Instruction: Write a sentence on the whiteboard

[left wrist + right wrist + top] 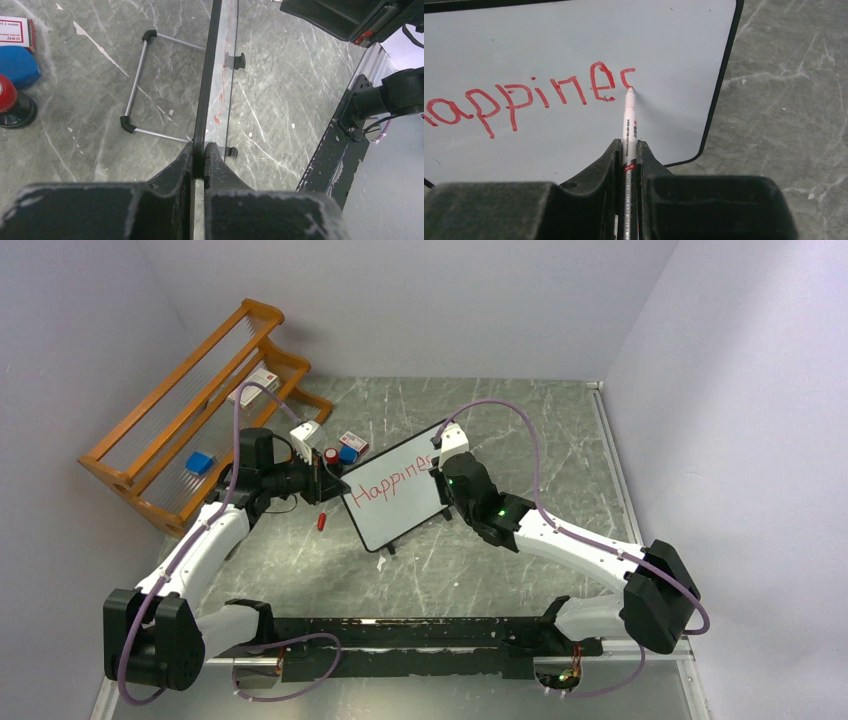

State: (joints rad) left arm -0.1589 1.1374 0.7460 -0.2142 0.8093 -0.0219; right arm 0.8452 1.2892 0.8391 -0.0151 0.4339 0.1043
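The whiteboard (395, 510) stands on the tabletop (540, 430) between the two arms. The left claw (199, 150) is clenched on its black-framed edge. The right claw (628, 147) grasps a marker (629, 112), its tip touching the board at the end of the red lettering (512, 107), which reads "Happine" plus one partial stroke.

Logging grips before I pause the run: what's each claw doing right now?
Left claw: closed on the whiteboard's edge.
Right claw: closed on the marker, tip touching the whiteboard.
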